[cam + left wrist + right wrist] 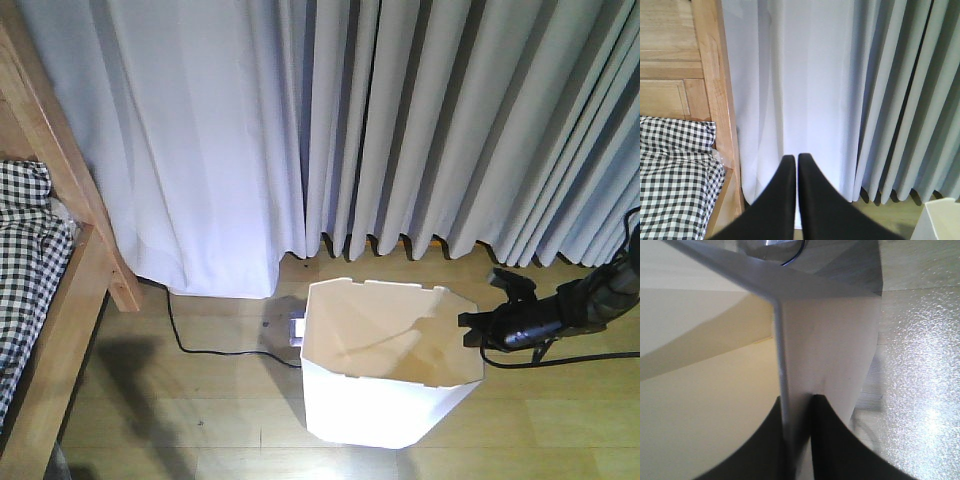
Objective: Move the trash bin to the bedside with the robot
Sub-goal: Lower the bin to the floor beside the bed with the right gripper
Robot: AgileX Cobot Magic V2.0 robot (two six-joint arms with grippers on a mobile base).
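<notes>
While the trash bin [370,405] stands upright on the wooden floor [180,420], its left side faces a stretch of open planks reaching to the bed frame [65,310] at the left edge of the front view, with the black-and-white checkered bedding [25,240] lying inside that frame. A black cable [230,352] crosses this open strip from near the bed's post to a small white object [297,327] touching the bin's far left corner. On the far side the curtain [400,120] hem hangs near the bin's notched rim; the near side shows bare floor. My right claw [468,330] reaches in from the right on its black arm [590,295], and the right wrist view shows that claw [796,400] clamped on the bin's thin wall [830,350], one finger inside the cream interior and one outside. My left claw [796,165] hangs in the air with its fingers all but together, only a sliver between them, gripping nothing; it faces the curtain beside the bed's wooden headboard [670,75]. Floor to the bin's right looks glossy.
</notes>
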